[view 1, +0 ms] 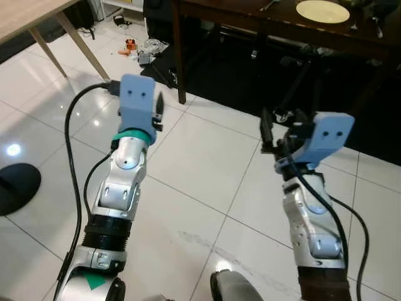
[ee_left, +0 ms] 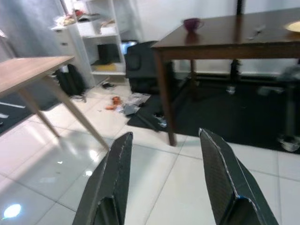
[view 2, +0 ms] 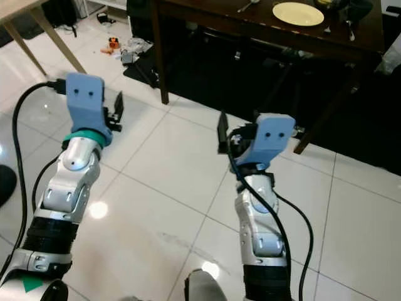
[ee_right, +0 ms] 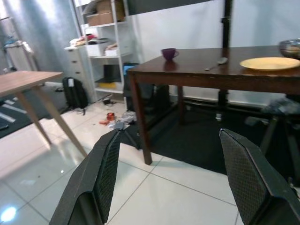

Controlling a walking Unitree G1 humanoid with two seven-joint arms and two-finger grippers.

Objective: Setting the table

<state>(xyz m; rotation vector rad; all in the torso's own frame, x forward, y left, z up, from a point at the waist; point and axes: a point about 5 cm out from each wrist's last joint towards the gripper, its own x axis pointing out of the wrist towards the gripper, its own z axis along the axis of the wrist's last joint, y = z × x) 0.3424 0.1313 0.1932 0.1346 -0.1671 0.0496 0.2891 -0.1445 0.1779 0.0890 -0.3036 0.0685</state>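
ahead, a dark wooden table (ee_right: pixel 197 75) stands on a black rug (ee_right: pixel 206 140), well apart from the robot. on its top lies a pale yellow plate (ee_right: pixel 269 63), with a spoon (ee_right: pixel 220 61) lying near it and a purple cup (ee_right: pixel 169 53) standing toward the far corner. a metal bowl (ee_right: pixel 289 47) sits at the edge of the right wrist view, just beyond the plate. more cutlery (view 2: pixel 348 26) lies beside the plate in the right eye view, too small to make out.

both silver arms are raised over the white tiled floor (view 1: pixel 207 163), short of the table. the left gripper (ee_left: pixel 164 178) has its two black fingers spread apart with nothing between them, pointing toward the table leg (ee_left: pixel 166 108). the right gripper (ee_right: pixel 173 183) is likewise spread wide and holds nothing, aimed at the table's near edge. each wrist carries a light blue housing (view 1: pixel 136 97), and black cables (view 1: pixel 72 157) run along the arms.

off to the robot's left stands a light wooden table (ee_right: pixel 28 82) with slanted legs. behind it, white shelves (ee_right: pixel 105 51) hold boxes and oddments, a black backpack (ee_right: pixel 75 96) leans near them, and small clutter (view 1: pixel 135 49) is scattered on the floor beside the rug.
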